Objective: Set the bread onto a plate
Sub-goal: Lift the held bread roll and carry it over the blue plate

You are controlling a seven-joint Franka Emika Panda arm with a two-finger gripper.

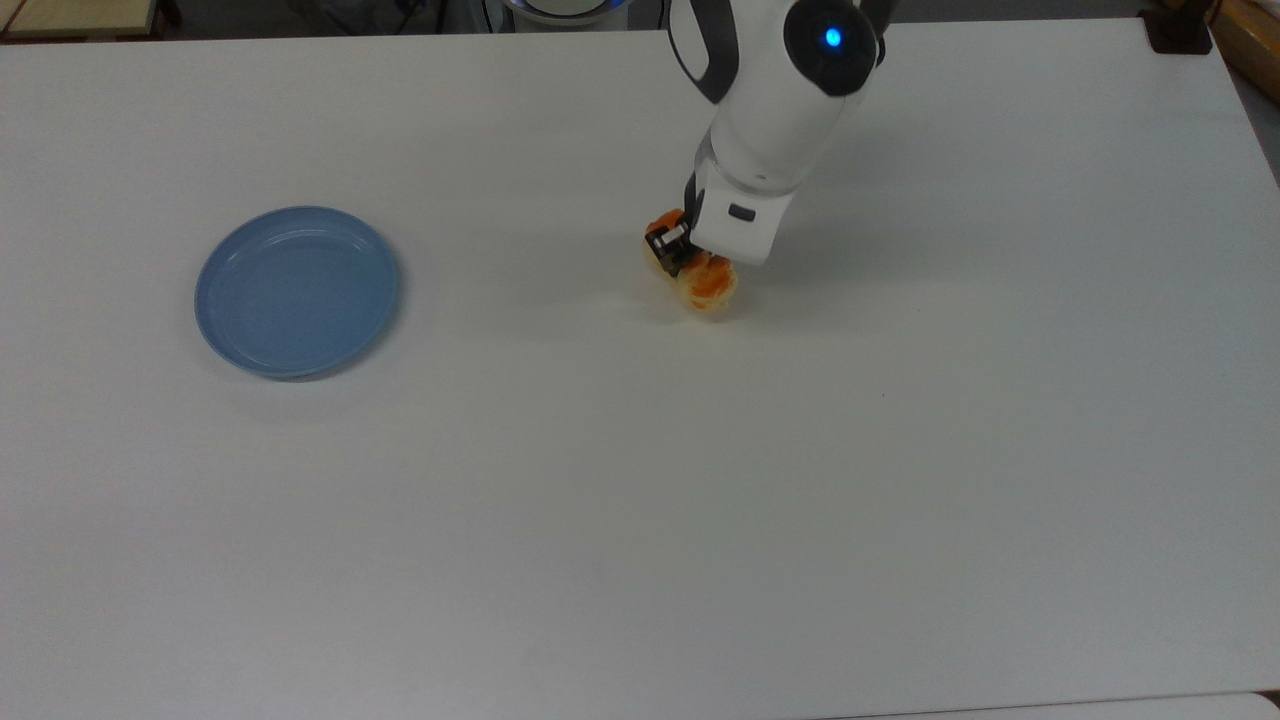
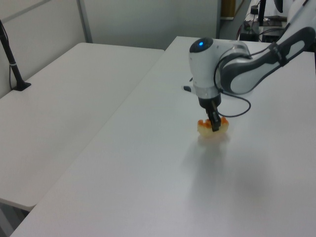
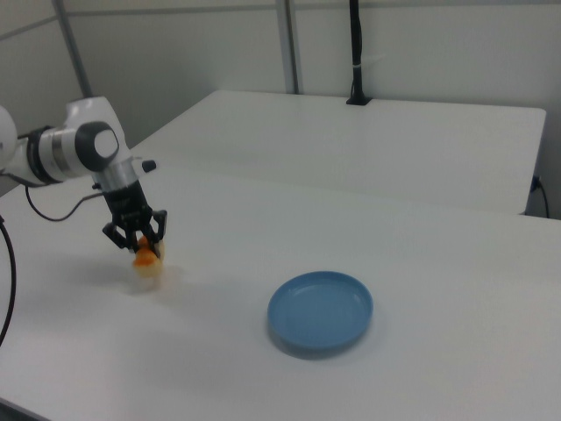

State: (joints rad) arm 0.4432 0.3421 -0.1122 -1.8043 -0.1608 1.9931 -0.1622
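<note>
Two black fingers of the claw (image 1: 672,250) close across the middle of the small oblong pale-beige bread roll with orange-glazed bumps (image 1: 700,281), pinching it by its long sides; the left view (image 2: 215,126) and the right view (image 3: 138,238) show the same grip around the bread (image 2: 213,129) (image 3: 146,260). Whether the roll rests on the white tabletop (image 1: 640,480) or hangs just above it cannot be told; its shadow sits right under it. It is nearer the tabletop's far edge in the top view, roughly midway along that edge.

Judging by its looks, the roll should be light and soft, likely to dent under a hard squeeze, and the glaze may be slick. A hold across the narrow middle, low on the plain beige flanks rather than on the glazed bumps, seems the safest, and that is about where the fingers sit.

Well apart, toward the top view's left edge of the tabletop, lies the round shallow glossy light-blue plate with a raised rim (image 1: 214,325) (image 3: 279,323), with nothing on it, so the carry across is yet to come.
</note>
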